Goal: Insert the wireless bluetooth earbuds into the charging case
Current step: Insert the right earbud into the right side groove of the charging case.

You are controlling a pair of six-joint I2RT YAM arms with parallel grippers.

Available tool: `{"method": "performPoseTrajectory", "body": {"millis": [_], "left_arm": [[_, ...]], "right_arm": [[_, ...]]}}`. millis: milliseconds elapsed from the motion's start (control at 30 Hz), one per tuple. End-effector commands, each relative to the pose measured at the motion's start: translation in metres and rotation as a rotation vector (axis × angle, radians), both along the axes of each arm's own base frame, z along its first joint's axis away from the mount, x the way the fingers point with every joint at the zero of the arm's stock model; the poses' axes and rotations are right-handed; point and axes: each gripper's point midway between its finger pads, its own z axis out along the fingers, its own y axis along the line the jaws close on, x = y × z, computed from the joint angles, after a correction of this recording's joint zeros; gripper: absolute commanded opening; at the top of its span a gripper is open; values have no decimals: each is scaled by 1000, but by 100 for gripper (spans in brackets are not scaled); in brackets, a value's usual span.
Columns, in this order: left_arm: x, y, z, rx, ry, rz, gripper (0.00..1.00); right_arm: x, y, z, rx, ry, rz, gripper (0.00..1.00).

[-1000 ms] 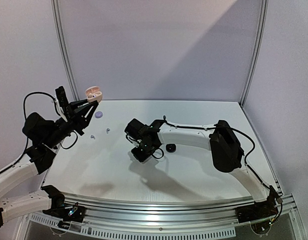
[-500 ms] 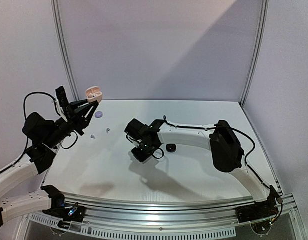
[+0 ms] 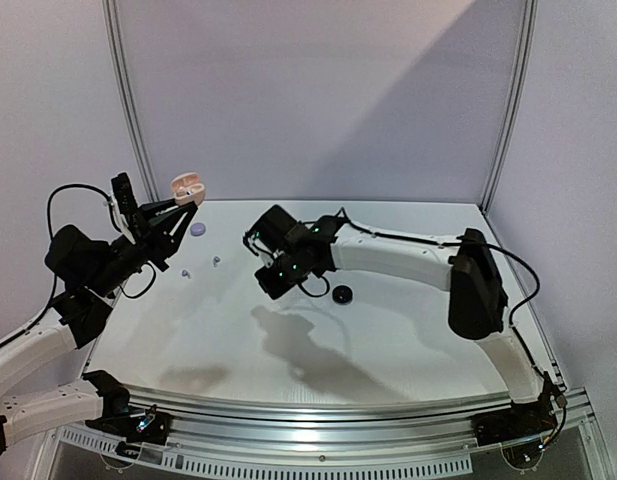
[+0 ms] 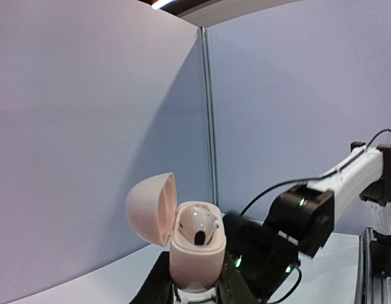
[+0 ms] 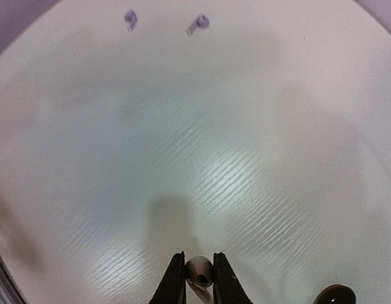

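A pale pink charging case [image 4: 196,250] stands upright with its lid open, and my left gripper [image 4: 195,282] is shut on its base. It is held high above the table's back left corner [image 3: 186,188]. One pale earbud [image 4: 198,223] sits in the case. In the right wrist view, my right gripper [image 5: 199,278] is shut on a second pale earbud [image 5: 199,269], raised above the white table. In the top view the right gripper [image 3: 268,281] hovers mid-table, to the right of the case. Two more small earbuds [image 3: 186,271] [image 3: 216,261] lie on the table between the arms.
A lavender puck [image 3: 197,229] lies at the back left under the held case. A black puck [image 3: 341,294] rests beside the right arm, also seen as the black puck [image 5: 334,295] at the right wrist view's lower edge. Walls enclose the table on three sides.
My right gripper closed on the pale earbud, then rose off the table and shifted toward the back. The left arm and the case stayed still.
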Motion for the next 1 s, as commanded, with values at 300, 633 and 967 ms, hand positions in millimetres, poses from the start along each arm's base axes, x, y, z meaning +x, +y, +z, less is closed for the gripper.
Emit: {"method": "performPoseTrajectory", "body": {"millis": [300,633,967], "left_arm": [[-11,-4,22,44,-209,-6,0],[-16,-8,36,-7,-196,-69,0],[-16,-9,47,-42,-183,-94,0]], "right_arm": [[-58,15,373,950,-474,358,0],[-122,39,397,1168,-424,661,0],[-132,52,379,1152,-359,716,0]]}}
